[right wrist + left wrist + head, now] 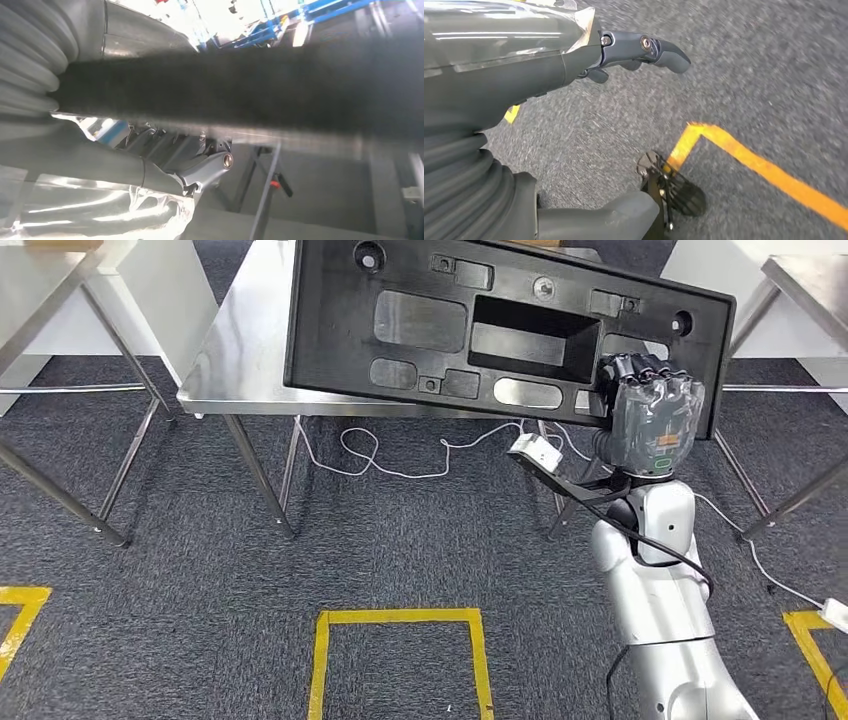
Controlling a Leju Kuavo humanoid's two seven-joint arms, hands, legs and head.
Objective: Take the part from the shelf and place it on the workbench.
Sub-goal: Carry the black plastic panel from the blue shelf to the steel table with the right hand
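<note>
A large black moulded plastic part (500,325) with recesses and a rectangular opening hangs tilted above the steel workbench (235,350). My right hand (650,415) grips its near right edge, fingers curled over the rim. In the right wrist view the part's dark edge (250,95) runs as a blurred band across the picture, with my right hand's fingers (210,167) under it. My left hand (634,50) hangs over the grey carpet with its fingers apart and nothing in it.
Steel tables stand at the far left (40,280) and far right (810,280). A white cable (400,455) lies on the carpet under the workbench. Yellow tape squares (400,640) mark the floor in front of me.
</note>
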